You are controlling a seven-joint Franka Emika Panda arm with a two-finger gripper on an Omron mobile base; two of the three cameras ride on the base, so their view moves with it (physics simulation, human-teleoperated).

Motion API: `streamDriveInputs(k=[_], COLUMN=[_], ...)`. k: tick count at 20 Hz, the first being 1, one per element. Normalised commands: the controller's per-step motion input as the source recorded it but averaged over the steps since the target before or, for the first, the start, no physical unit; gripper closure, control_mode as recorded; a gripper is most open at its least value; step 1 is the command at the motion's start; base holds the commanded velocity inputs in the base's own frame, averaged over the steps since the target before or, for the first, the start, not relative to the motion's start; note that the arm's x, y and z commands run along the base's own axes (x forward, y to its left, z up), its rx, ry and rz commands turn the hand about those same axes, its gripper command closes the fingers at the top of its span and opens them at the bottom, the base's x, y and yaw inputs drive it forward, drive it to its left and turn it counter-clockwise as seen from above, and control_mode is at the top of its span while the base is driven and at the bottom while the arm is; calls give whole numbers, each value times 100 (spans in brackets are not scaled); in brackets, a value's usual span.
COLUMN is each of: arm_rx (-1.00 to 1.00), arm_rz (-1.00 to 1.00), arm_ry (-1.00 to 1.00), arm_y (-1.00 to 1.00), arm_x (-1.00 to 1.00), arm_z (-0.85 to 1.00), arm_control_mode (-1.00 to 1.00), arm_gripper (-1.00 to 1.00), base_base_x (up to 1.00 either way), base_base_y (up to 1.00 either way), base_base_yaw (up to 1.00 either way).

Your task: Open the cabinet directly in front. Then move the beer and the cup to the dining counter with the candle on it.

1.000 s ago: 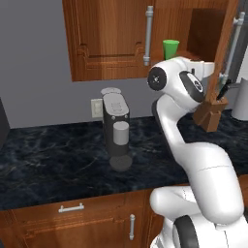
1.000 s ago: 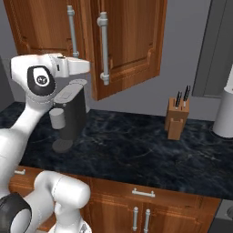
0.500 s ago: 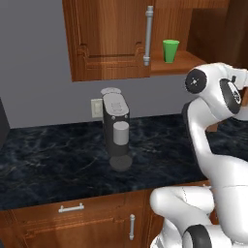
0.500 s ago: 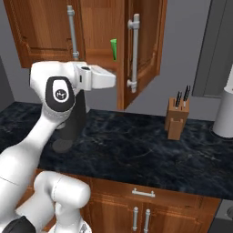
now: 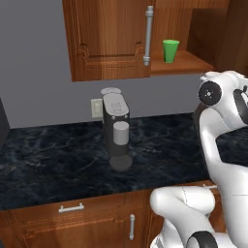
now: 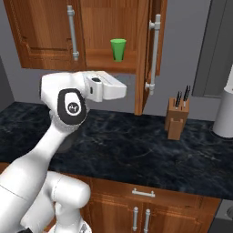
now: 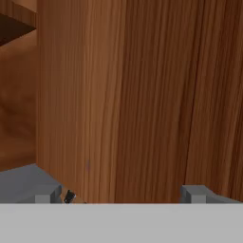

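The cabinet [image 5: 109,43] keeps its left door shut, while its right door [image 6: 144,54] stands swung out, nearly edge-on in the right base view, with its silver bar handle [image 6: 154,50] facing right. On the bare shelf stands the green cup [image 5: 170,50] [image 6: 118,49], upright. My gripper [image 6: 124,88] hovers below the shelf, just left of the open door's edge; in the hand view my gripper [image 7: 121,195] is open and holds nothing, with the door's wood close in front. The beer, the dining counter and the candle are out of view.
A grey coffee machine [image 5: 115,127] stands on the black marble counter [image 5: 48,164] below the cabinet. A wooden knife block [image 6: 176,119] sits to the right, with a white cylinder [image 6: 225,113] beyond it. Base cabinets with short handles [image 6: 143,193] run underneath.
The right cabinet door has swung much wider open, uncovering the green cup on the shelf. My arm has swept right with it; the jaws have stayed wide apart.
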Motion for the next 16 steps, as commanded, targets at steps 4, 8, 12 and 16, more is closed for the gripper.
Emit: streamDriveInputs(k=[4, 8, 12, 16], arm_rx=[-4, 1, 12, 9], arm_rz=[59, 59, 52, 28], arm_ry=[-6, 0, 5, 0], arm_y=[98, 99, 94, 68], arm_x=[-11, 0, 0, -2], arm_z=[9, 33, 40, 24], arm_control_mode=[-100, -100, -100, -100], arm_gripper=[-100, -100, -100, -100], base_base_x=[0, 0, 0, 0], base_base_y=[0, 0, 0, 0], base_base_yaw=[0, 0, 0, 0])
